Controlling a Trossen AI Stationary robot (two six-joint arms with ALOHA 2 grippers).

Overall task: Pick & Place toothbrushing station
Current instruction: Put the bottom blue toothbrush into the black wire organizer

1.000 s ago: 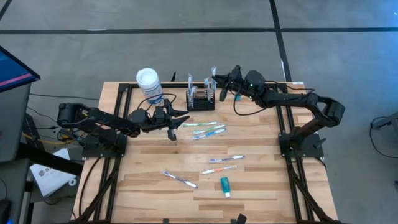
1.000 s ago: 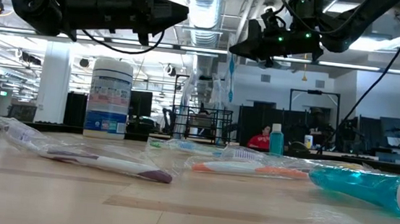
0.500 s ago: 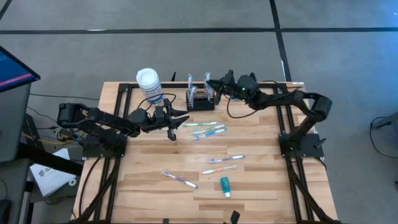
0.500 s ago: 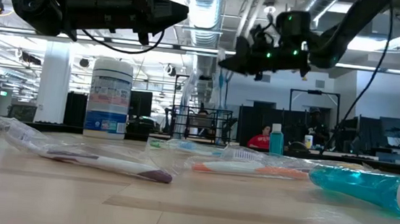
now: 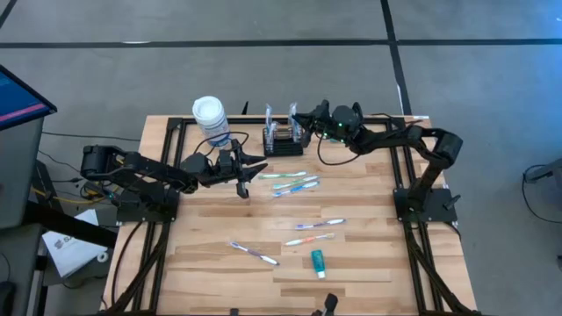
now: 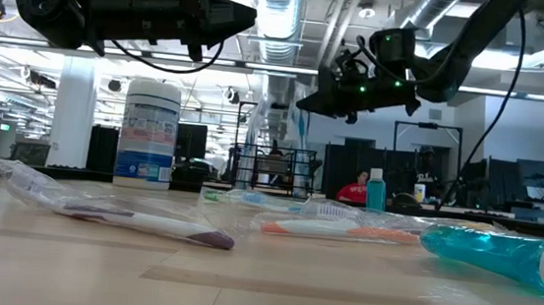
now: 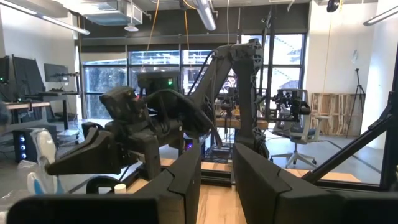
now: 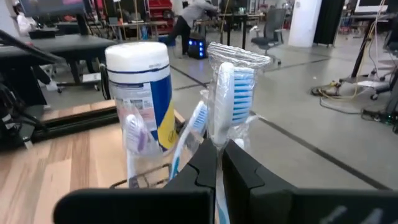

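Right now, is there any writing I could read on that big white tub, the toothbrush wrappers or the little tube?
Nothing here can be read.
Canister: blue and white label with printed lines, too blurred to read.
Wrapped toothbrush held in the right gripper: no print shows.
Teal tube: too small to tell.
Small blue bottle: too small to tell.

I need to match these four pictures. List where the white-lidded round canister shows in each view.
High view: the canister stands at the table's far edge, left of the black mesh basket.
Low view: left of centre, with the basket to its right.
Left wrist view: not in it.
Right wrist view: left of the wrapped toothbrush, behind it.
Shared landmark: the basket.
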